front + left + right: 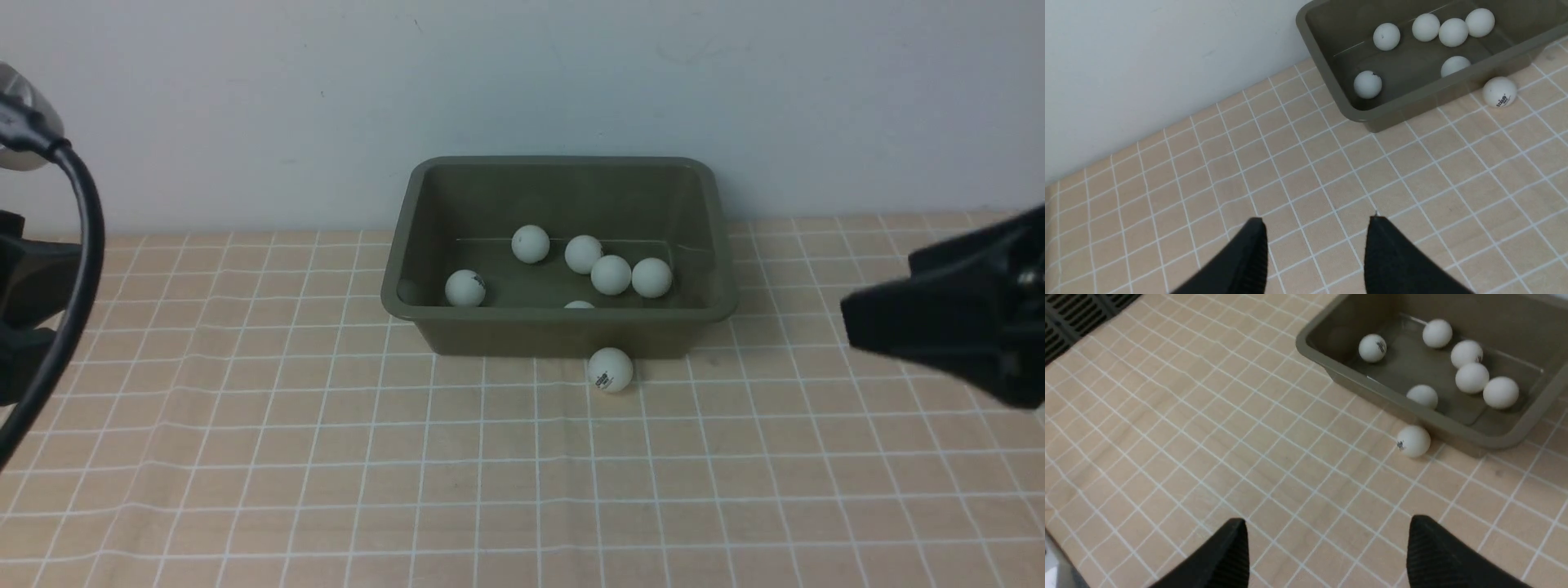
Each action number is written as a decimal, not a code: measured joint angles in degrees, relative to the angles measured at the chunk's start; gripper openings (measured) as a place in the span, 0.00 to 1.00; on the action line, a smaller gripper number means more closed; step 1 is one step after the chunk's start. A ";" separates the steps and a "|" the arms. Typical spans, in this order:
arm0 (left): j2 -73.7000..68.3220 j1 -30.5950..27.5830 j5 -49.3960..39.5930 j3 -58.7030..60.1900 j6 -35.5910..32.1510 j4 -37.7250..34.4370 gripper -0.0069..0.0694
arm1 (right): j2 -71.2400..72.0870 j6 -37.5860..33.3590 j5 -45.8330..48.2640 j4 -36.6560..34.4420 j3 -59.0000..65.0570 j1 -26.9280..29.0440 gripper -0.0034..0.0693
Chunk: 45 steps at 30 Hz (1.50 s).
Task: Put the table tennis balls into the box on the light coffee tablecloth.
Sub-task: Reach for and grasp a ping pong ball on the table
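The olive-green box (559,331) stands on the light coffee tablecloth (490,490) against the back wall. Several table tennis balls lie inside it, one (465,287) at its left, a cluster (611,274) in the middle, and one (579,305) half hidden by the front rim. One more ball (610,369) with a dark mark rests on the cloth against the box's front wall; it also shows in the left wrist view (1499,91) and the right wrist view (1413,441). My left gripper (1316,222) is open and empty over bare cloth, left of the box (1412,108). My right gripper (1327,522) is open and empty, in front and right of the box (1367,384).
A pale wall (522,82) rises right behind the box. My left arm's black cable (82,245) hangs at the far left. My right gripper's black body (963,327) sits at the right edge. A dark vented grille (1069,314) lies beyond the cloth's edge.
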<state>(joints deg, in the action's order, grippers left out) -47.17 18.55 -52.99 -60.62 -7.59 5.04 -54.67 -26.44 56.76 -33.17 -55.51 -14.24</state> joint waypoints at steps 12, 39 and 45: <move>0.00 0.00 0.90 0.00 0.64 0.00 0.44 | -3.90 -13.61 -16.04 -4.27 13.31 0.00 0.69; 0.00 0.00 0.84 0.00 1.50 0.22 0.44 | -27.92 -50.95 -34.46 -36.42 13.35 -11.84 0.52; 0.00 0.00 0.72 0.00 1.50 0.22 0.44 | -28.21 -54.92 -41.11 -45.36 13.35 -11.85 0.47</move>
<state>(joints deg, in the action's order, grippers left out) -47.17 18.55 -52.27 -60.62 -6.09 5.26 -82.88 -81.36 15.65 -78.53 -42.16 -26.10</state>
